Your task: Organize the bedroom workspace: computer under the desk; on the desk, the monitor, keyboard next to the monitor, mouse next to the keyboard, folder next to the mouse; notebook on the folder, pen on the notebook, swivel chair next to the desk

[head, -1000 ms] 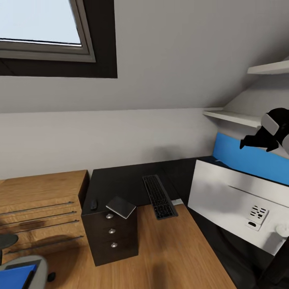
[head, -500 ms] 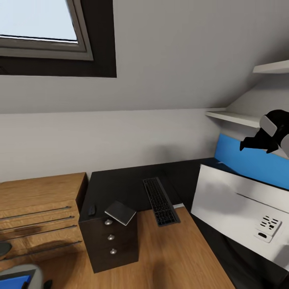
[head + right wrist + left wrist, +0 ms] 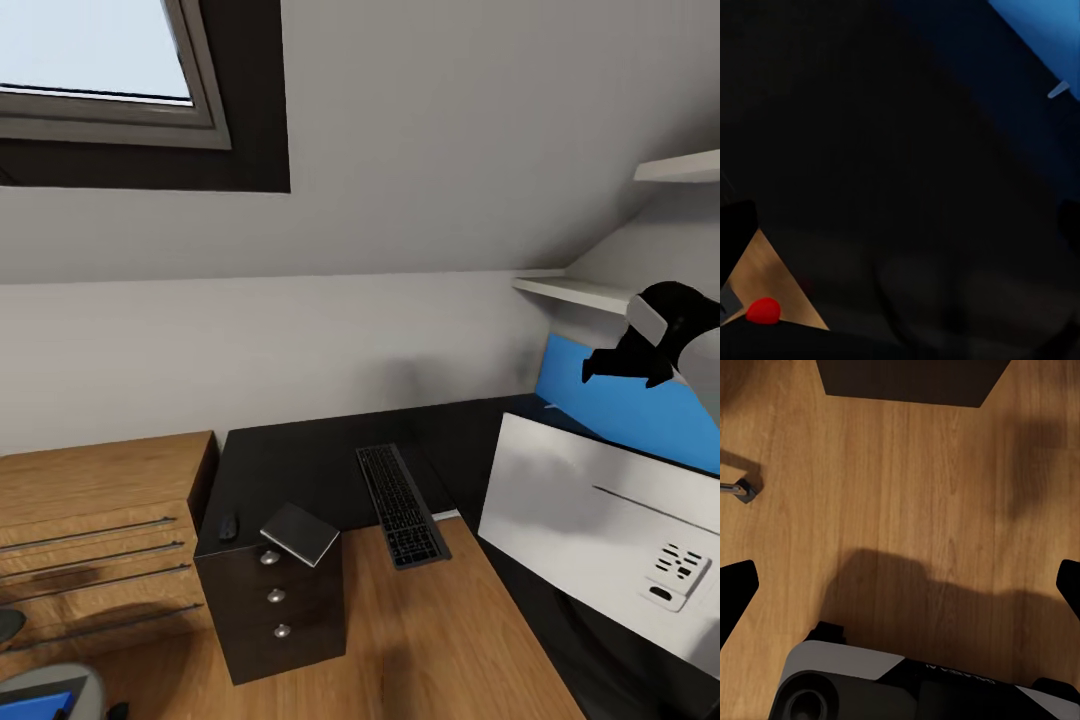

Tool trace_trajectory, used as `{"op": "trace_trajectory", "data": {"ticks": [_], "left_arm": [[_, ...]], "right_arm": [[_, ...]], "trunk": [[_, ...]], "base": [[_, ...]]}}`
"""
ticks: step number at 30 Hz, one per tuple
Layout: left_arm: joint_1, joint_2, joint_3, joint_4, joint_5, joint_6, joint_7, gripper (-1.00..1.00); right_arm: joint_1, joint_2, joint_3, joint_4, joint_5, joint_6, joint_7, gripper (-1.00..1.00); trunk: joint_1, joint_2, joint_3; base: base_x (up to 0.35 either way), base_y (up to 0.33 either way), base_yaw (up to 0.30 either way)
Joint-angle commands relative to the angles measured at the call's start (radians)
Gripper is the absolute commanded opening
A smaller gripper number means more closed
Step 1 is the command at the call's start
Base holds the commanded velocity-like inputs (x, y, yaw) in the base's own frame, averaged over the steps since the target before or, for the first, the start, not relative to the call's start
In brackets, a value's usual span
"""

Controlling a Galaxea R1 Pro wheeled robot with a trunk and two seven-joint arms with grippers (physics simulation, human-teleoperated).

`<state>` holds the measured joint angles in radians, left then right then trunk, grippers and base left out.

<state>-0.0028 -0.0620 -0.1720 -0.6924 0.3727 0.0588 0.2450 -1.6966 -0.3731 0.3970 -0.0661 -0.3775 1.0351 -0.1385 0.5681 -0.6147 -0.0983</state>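
The desk [image 3: 300, 460] has a glossy black top and a dark drawer unit [image 3: 280, 610]. On it lie the keyboard [image 3: 400, 505], the grey notebook [image 3: 299, 533] overhanging the drawer corner, and the small dark mouse [image 3: 229, 524]. The monitor [image 3: 590, 530] shows its white back at the right. A small white stick, probably the pen [image 3: 548, 406] [image 3: 1059, 90], lies by the blue back panel [image 3: 620, 410]. My right gripper [image 3: 598, 368] [image 3: 900, 225] hovers open above the monitor. My left gripper [image 3: 900, 585] is open over the wooden floor. The swivel chair [image 3: 55, 682] carries the blue folder [image 3: 35, 705].
A low light-wood cabinet [image 3: 100, 520] stands left of the desk. White shelves [image 3: 575, 292] hang on the right wall under the sloped ceiling. Open wooden floor [image 3: 420, 640] lies between the drawer unit and the monitor. A small red object [image 3: 763, 309] lies on the floor.
The view has shifted, pushing the chair and folder further toward the bottom left corner. My right gripper has moved a little left over the monitor. Desk items lie as before.
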Motion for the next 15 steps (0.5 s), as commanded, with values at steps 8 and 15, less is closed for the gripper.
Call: {"op": "trace_trajectory", "data": {"ticks": [8, 15], "left_arm": [[0.0, 0.001, -0.004, -0.003, 0.007, 0.004, 0.008, 1.0], [0.0, 0.0, -0.006, -0.003, 0.006, 0.004, 0.008, 1.0]], "right_arm": [[0.033, 0.024, 0.003, 0.008, -0.007, 0.003, -0.009, 1.0], [0.067, 0.027, 0.003, 0.009, 0.0, 0.002, -0.007, 1.0]], "trunk": [[0.0, -0.002, -0.002], [0.0, -0.002, -0.002]], "base": [[0.001, 0.0, 0.0], [0.0, 0.0, 0.0]]}}
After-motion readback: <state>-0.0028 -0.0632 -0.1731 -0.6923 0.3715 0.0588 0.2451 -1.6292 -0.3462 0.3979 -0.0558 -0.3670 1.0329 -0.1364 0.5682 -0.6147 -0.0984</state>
